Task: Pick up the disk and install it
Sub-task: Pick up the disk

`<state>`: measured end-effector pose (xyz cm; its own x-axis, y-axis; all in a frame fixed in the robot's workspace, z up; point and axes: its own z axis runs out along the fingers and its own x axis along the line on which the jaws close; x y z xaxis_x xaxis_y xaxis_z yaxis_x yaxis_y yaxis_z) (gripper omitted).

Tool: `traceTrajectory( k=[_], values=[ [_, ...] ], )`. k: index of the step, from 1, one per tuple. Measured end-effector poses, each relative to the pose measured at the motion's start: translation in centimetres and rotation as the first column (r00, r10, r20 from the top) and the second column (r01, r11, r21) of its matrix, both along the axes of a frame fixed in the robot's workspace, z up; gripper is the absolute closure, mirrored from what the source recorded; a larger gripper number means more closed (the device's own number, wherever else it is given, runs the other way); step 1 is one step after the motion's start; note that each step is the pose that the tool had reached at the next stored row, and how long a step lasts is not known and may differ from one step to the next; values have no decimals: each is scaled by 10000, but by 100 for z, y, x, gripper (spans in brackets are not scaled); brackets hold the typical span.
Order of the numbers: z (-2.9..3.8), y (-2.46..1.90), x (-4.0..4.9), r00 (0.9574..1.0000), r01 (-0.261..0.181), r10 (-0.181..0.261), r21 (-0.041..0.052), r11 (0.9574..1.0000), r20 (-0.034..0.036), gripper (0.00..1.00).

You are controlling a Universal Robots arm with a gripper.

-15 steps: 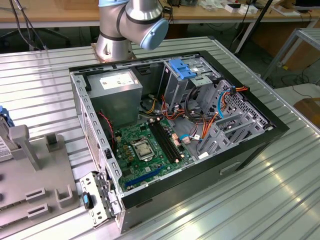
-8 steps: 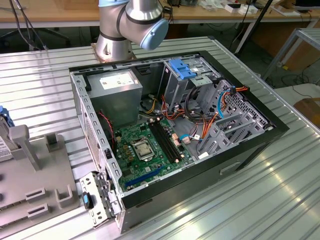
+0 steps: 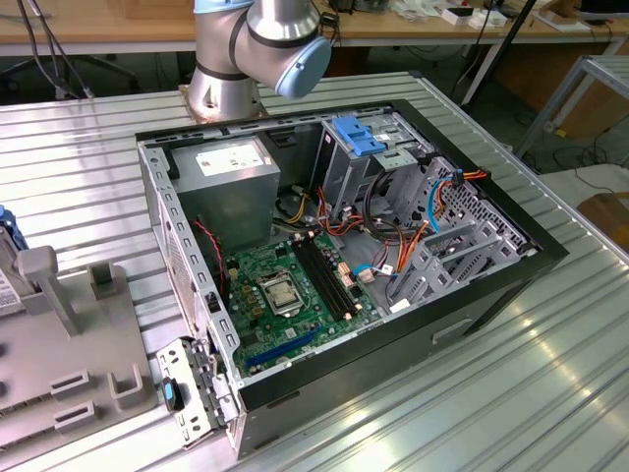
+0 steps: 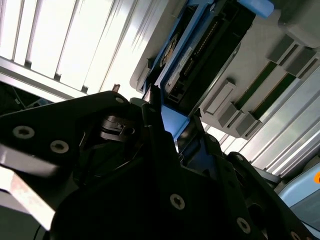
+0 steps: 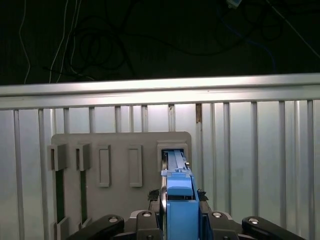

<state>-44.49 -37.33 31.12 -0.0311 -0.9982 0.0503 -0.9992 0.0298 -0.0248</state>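
Disk [image 5: 176, 165] is seen lower centre in the first wrist view, upright in a grey fixture [image 5: 120, 150] slot, clamped between the jaws of the gripper [image 5: 179, 196]. Second wrist view: same grip, upper centre. Exterior view: computer case [image 3: 344, 285] is open mid-frame; installation is judged not yet done.

The case [image 3: 442, 329] lies open on top, but cables [image 3: 390, 239] crowd beside its drive cage [image 3: 344, 177].

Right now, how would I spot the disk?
Find the grey slotted holder plate on the ribbed metal table. The disk stands on edge in the slot at one end of it. Bright blue rails set it apart: nothing else on that plate is blue.
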Motion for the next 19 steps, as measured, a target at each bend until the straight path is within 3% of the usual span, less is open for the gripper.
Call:
traceTrajectory(
  k=[11,19],
  values=[
    [-35,-4,0,10000,0,0,3,10000,-6,63],
    [-34,-59,0,10000,-1,1,2,10000,-7,63]
  ],
)
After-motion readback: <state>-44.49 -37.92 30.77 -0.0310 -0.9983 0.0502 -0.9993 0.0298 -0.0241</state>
